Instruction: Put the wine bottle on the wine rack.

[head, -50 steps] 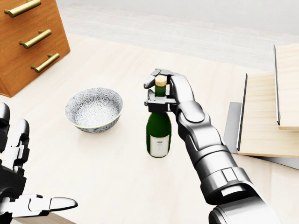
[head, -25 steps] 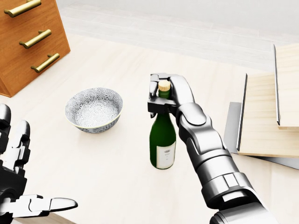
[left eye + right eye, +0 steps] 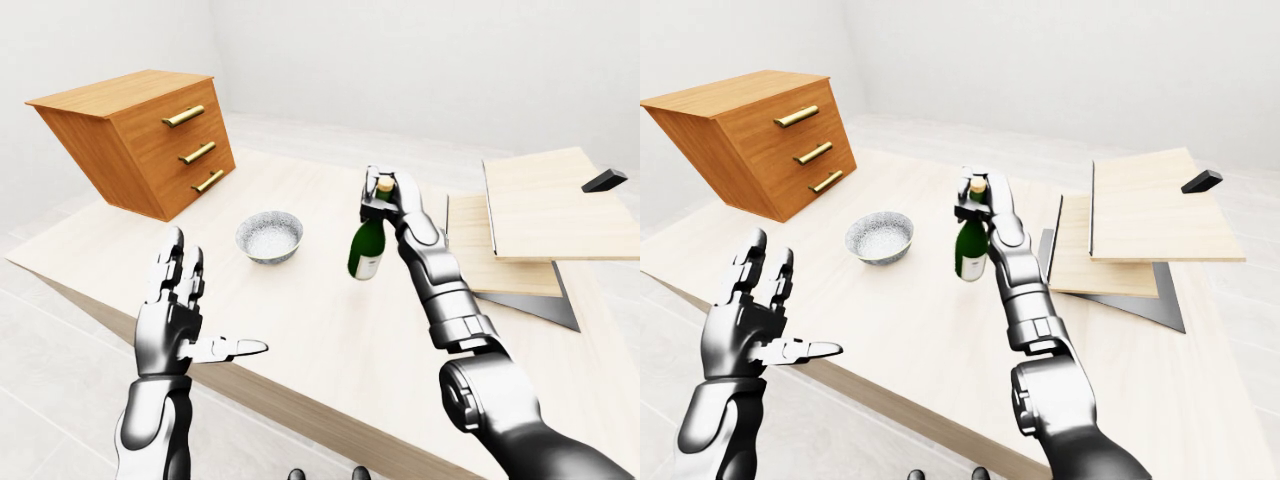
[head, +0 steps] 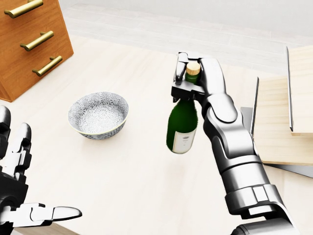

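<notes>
Right robot hand (image 4: 195, 78) clenched on wine bottle (image 4: 182, 126) neck; left robot hand (image 3: 180, 320) released.

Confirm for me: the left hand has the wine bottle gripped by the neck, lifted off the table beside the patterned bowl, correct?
Not quite. The right hand grips the wine bottle by the neck, as the head view shows; the left hand is open and empty at the table's near edge. The rest holds: the bottle is beside the patterned bowl and looks lifted off the table.

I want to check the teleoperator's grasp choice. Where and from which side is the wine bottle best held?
By its narrow neck, from the right, as the right hand does now: the wine bottle is slim there, so three fingers close round it under the cork.
</notes>
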Controlling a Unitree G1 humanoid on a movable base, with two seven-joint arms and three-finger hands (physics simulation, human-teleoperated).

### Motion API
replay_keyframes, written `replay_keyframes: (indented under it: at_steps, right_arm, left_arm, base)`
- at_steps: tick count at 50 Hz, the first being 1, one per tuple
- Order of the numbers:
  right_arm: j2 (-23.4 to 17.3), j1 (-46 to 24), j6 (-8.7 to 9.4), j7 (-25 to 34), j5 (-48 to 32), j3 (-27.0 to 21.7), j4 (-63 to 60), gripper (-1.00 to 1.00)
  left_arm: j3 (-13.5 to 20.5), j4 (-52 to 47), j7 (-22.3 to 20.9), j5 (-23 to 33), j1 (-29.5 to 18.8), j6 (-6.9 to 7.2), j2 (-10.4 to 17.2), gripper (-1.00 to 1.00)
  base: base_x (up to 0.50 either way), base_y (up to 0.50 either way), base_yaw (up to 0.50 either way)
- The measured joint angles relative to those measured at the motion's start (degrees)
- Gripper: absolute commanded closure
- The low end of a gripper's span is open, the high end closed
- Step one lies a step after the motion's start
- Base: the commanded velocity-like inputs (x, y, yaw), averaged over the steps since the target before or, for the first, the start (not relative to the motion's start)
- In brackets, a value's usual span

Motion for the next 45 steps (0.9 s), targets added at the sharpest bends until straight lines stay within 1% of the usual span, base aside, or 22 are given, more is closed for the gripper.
replay_keyframes:
  at_steps: [19, 30, 36, 45]
  right_arm:
    - [-6.2, -1.8, 0.0, -2.6, 8.5, -4.4, -13.2, 1.0]
    - [-8.1, -2.0, 0.0, -4.2, 11.5, -5.1, -16.2, 1.0]
    - [-9.4, -2.6, 0.0, -3.6, 13.1, -5.3, -17.2, 1.0]
    - [-13.7, -3.5, 0.0, -2.3, 16.7, -7.4, -19.8, 1.0]
  left_arm:
    - [-0.4, 0.6, 0.2, 0.4, -0.3, 0.0, 0.0, -1.0]
    - [-0.5, 0.9, 0.2, 0.5, -0.2, 0.0, 0.0, -1.0]
    - [-0.1, 1.3, 0.0, 0.2, -0.2, 0.0, 0.1, -1.0]
    - [0.5, 2.9, -0.2, 0.0, -0.4, 0.0, 0.3, -1.0]
  base:
    - [0.0, 0.0, 0.0]
    - [0.0, 0.0, 0.0]
    - [0.0, 0.0, 0.0]
    - [0.0, 0.0, 0.0]
